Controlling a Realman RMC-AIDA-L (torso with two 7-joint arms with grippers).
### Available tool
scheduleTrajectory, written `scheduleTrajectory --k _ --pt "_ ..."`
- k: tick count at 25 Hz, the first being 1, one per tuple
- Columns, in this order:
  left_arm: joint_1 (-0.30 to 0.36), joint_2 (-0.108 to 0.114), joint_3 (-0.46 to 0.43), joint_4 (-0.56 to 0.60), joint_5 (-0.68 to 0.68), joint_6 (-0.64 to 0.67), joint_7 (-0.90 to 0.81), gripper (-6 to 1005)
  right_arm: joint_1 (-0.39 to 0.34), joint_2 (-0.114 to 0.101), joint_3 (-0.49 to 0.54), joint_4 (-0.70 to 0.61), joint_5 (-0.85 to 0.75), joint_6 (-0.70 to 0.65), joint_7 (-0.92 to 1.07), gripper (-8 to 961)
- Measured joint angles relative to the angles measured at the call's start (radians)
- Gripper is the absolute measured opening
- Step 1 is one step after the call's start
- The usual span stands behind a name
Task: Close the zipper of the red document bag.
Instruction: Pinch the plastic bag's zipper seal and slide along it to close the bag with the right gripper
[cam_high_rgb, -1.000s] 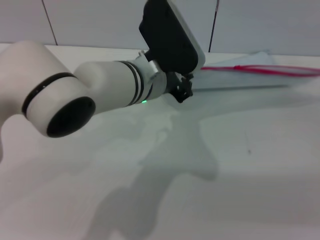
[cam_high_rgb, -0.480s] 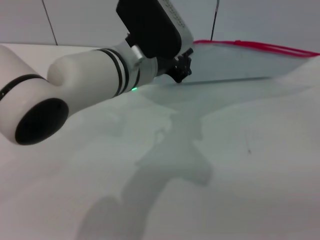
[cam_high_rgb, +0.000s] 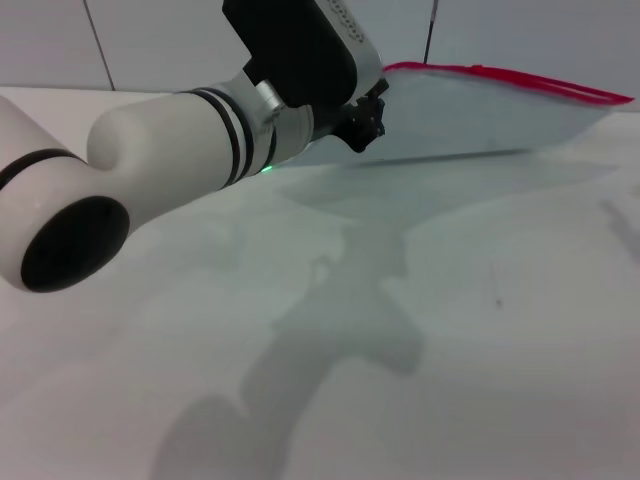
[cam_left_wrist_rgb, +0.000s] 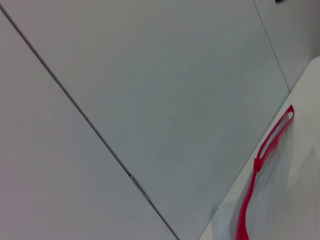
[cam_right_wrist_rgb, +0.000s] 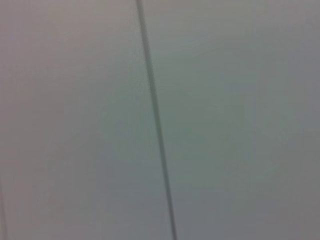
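Note:
The red document bag (cam_high_rgb: 480, 115), a pale translucent pouch, stands tilted up off the white table at the back right of the head view. Its zipper (cam_high_rgb: 500, 82) runs as a bright red strip along the upper edge. My left gripper (cam_high_rgb: 365, 118) is at the bag's left end, shut on that corner and holding it up. The left wrist view shows the zipper (cam_left_wrist_rgb: 265, 150) with a small red lump (cam_left_wrist_rgb: 257, 164) partway along it, and the strip splits into a narrow loop at its far end. My right gripper is out of view; its wrist view shows only wall.
The white table (cam_high_rgb: 450, 330) stretches in front of me, crossed by the arm's shadow. Grey wall panels with dark seams (cam_high_rgb: 98, 45) stand right behind the bag. My bulky left arm (cam_high_rgb: 150, 160) fills the left of the head view.
My left gripper has risen with the bag's corner. The bag went from lying nearly flat to standing tilted with the red edge on top.

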Motion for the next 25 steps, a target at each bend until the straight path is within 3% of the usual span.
scheduleTrajectory --k 12,18,25 --pt "-0.002 -0.001 0.007 -0.012 0.0 0.005 0.001 53 0.125 -0.02 0.142 -0.001 -0.321 -0.24 0.115 512" --pt "-0.006 -0.001 0.012 -0.018 0.0 0.005 0.003 52 0.195 -0.02 0.143 0.001 -0.507 -0.265 0.117 512" --pt "-0.004 -0.001 0.013 -0.036 0.0 0.005 0.012 53 0.224 -0.016 0.142 0.014 -0.545 -0.256 0.086 512"
